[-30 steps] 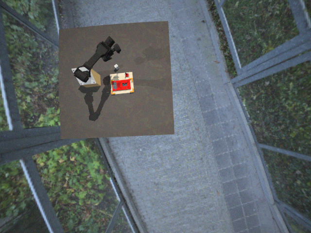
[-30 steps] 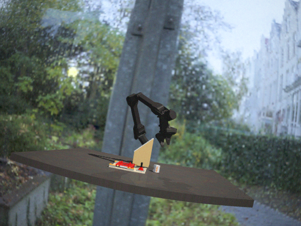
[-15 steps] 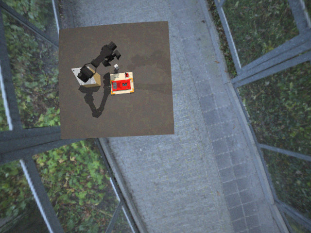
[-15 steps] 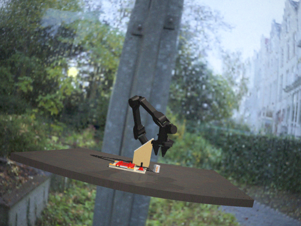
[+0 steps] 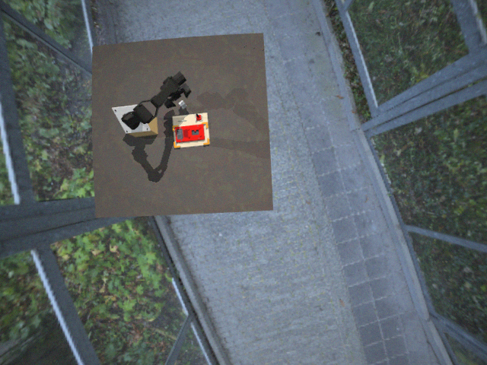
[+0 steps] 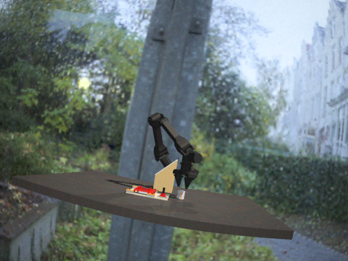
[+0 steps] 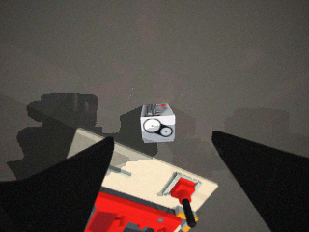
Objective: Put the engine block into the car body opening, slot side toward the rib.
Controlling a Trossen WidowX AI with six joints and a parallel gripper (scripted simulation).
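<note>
The engine block [image 5: 182,104] [image 6: 180,194] [image 7: 157,130] is a small light block standing on the table, off the board. In the wrist view one face shows two dark-rimmed circles, and its top has grey and red detail. The red car body [image 5: 189,138] [image 6: 144,190] [image 7: 108,208] lies on the cream board; its lower part is cut off in the wrist view, and its opening and rib are not clear. My gripper [image 5: 179,99] [image 6: 182,186] [image 7: 163,138] is open and empty, pointing down above the block, with the block between the fingers in the wrist view but lower.
The cream board [image 5: 190,144] [image 7: 140,169] has orange corner pieces. A red base with an upright black stick [image 5: 198,116] [image 6: 163,194] [image 7: 183,188] stands on the board's block-side strip. A slanted white-and-tan panel [image 6: 165,179] stands by the arm's base.
</note>
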